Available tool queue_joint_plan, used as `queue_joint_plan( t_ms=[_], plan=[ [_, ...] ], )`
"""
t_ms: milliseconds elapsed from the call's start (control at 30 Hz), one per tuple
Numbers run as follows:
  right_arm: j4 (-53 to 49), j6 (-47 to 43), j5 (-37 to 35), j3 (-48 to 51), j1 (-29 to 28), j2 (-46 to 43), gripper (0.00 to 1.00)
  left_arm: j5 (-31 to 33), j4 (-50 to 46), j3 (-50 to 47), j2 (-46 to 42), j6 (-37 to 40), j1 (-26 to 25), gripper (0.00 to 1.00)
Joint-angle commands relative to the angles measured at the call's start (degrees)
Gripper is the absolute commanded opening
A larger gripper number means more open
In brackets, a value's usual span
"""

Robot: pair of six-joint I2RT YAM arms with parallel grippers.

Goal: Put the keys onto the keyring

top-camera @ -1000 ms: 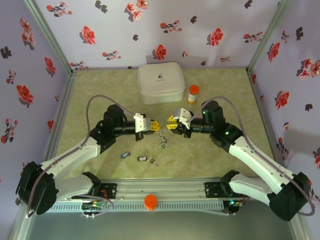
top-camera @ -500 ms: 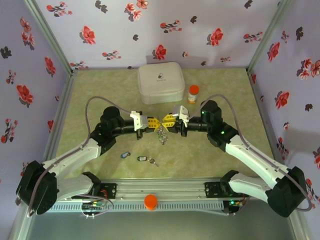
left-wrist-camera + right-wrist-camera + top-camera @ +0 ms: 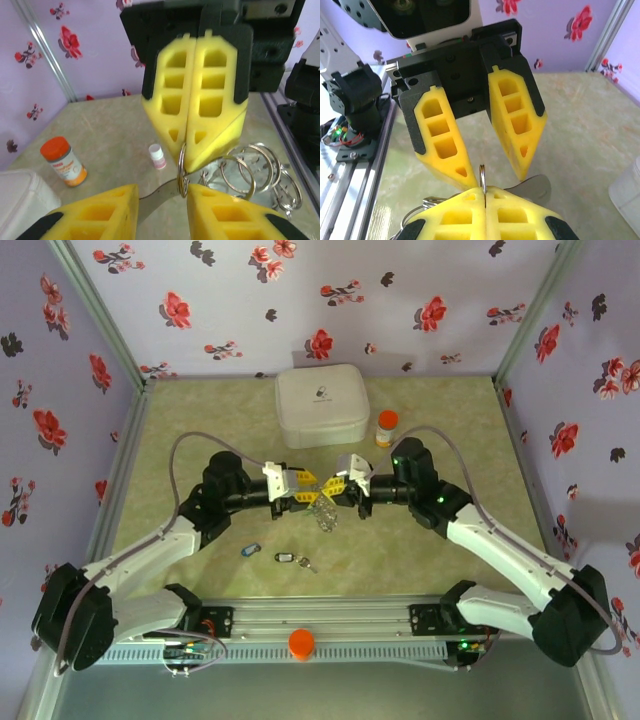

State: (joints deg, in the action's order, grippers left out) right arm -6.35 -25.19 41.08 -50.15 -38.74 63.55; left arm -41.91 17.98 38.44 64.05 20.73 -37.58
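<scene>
— How are the grippers seen?
— The right gripper (image 3: pixel 485 195) is pressed shut on one loop of the keyring (image 3: pixel 322 510), at mid-frame in the top view. The left gripper (image 3: pixel 161 205) is held partly open just opposite, and nothing is gripped by it.
— And the keys?
— The keys (image 3: pixel 283 558) are seen lying on the table (image 3: pixel 200 430) below centre, too small for detail. A flat metal tab (image 3: pixel 155 197) is seen between the left fingers; what it belongs to cannot be told.

Keyring (image 3: pixel 322 508) between left hand (image 3: pixel 310 490) and right hand (image 3: pixel 331 489); case (image 3: pixel 321 405) behind.
</scene>
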Motion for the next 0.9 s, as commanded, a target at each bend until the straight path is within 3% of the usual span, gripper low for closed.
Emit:
queue_joint_plan(
  t_ms=[0, 100, 500, 700, 800, 867],
  plan=[
    [-13.4, -7.7, -3.7, -7.0, -1.2, 0.9, 0.00, 3.2, -13.1, 4.8, -1.9, 7.3, -0.7, 0.27],
    [-18.1, -9.1, -5.1, -10.2, -2.1, 2.4, 0.00, 4.4, -17.9, 6.7, -1.9, 10.1, -1.7, 0.26],
    [-25.2, -12.0, -12.3, -17.3, -5.8, 6.7, 0.00, 2.4, -19.1, 8.6, -1.1, 10.9, -2.6, 0.16],
    [-25.8, -12.4, -12.5, -17.9, -6.5, 7.4, 0.00, 1.6, -18.4, 8.8, -0.4, 10.7, -2.6, 0.00],
    [-21.5, -9.6, -11.9, -15.7, -6.0, 5.7, 0.19, 1.5, -17.4, 8.3, -0.5, 10.3, -2.6, 0.00],
    [-16.9, -7.5, -8.9, -12.3, -3.7, 2.9, 0.22, 1.5, -14.8, 7.1, -0.7, 9.0, -2.6, 0.00]
  ],
)
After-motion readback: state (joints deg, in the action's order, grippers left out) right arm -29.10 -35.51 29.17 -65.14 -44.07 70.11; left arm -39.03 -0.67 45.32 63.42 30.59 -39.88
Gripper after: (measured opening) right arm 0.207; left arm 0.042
